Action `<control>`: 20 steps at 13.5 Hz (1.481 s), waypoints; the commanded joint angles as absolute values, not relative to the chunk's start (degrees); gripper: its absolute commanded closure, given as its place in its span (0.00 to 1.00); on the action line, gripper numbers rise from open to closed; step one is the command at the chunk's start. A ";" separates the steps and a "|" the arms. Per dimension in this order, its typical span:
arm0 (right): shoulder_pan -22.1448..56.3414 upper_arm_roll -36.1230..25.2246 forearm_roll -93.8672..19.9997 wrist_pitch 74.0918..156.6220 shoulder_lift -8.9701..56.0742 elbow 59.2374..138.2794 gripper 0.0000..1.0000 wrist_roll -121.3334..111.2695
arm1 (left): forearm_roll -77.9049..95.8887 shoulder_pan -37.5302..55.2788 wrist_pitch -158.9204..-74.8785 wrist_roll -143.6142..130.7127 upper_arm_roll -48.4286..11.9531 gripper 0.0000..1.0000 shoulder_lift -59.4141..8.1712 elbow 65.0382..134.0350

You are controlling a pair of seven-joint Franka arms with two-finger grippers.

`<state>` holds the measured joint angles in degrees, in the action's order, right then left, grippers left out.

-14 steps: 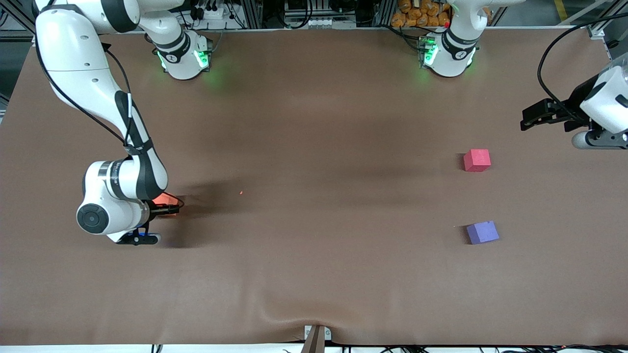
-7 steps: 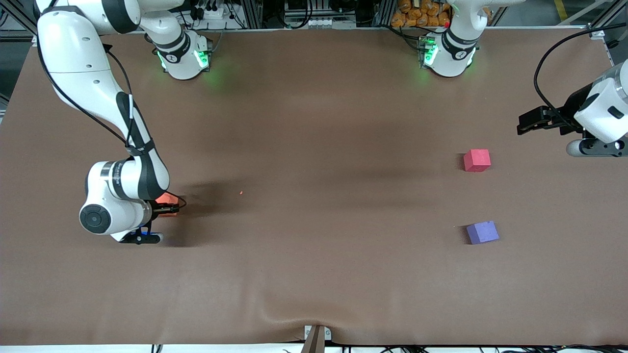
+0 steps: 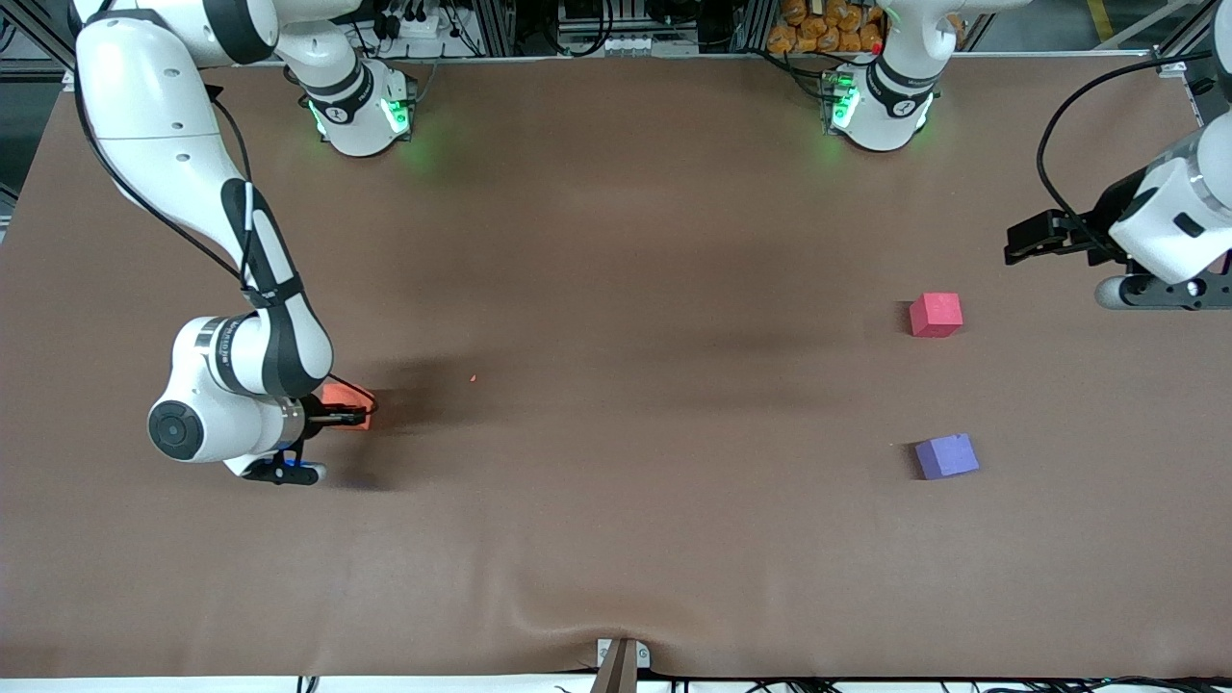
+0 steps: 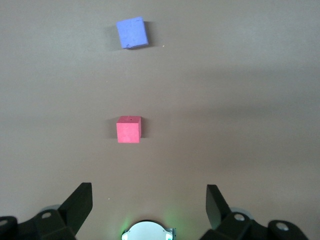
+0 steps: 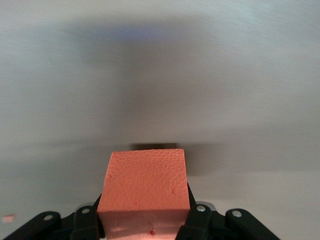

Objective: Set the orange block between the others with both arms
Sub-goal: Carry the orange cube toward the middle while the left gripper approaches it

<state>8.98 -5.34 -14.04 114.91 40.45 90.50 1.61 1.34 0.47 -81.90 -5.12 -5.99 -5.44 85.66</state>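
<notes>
Clamped on the orange block [image 5: 145, 192], my right gripper [image 3: 348, 417] sits low at the right arm's end of the table [image 3: 616, 241]; its jaws press the cube's two opposite sides, a grip that should keep the faces square for setting it down later. Whether the cube is resting on the brown cloth or just lifted off it I cannot quite tell, since my own wrist hides most of it from the front camera (the right wrist view shows a shadow just past the cube, which suggests it is at most barely clear of the surface).

My left gripper [image 3: 1028, 241] hangs with its jaws spread and nothing between them, above the left arm's end of the table, near the red-pink cube [image 3: 936, 314]. I judge it waits there to take the handover, because the block has the whole width of the table to cross.

The purple cube [image 3: 947, 455] lies nearer the front camera than the red-pink one, well apart from it, and that gap is where the orange block belongs.

By my count: three cubes, one of each colour; two arms, two grippers.
</notes>
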 commanded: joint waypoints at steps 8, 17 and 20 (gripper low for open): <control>30.30 -5.36 -19.94 114.79 37.00 89.22 0.49 5.69 | 1.23 0.61 -87.09 -7.47 -7.38 0.00 -4.92 88.32; 47.72 -5.62 -30.50 123.84 39.19 86.84 0.44 34.46 | 1.76 1.05 -96.15 -8.44 -10.02 0.00 -9.13 94.57; 50.09 -5.62 -30.50 124.80 42.52 83.86 0.44 34.71 | 1.85 1.14 -98.08 -8.53 -11.34 0.00 -12.65 94.83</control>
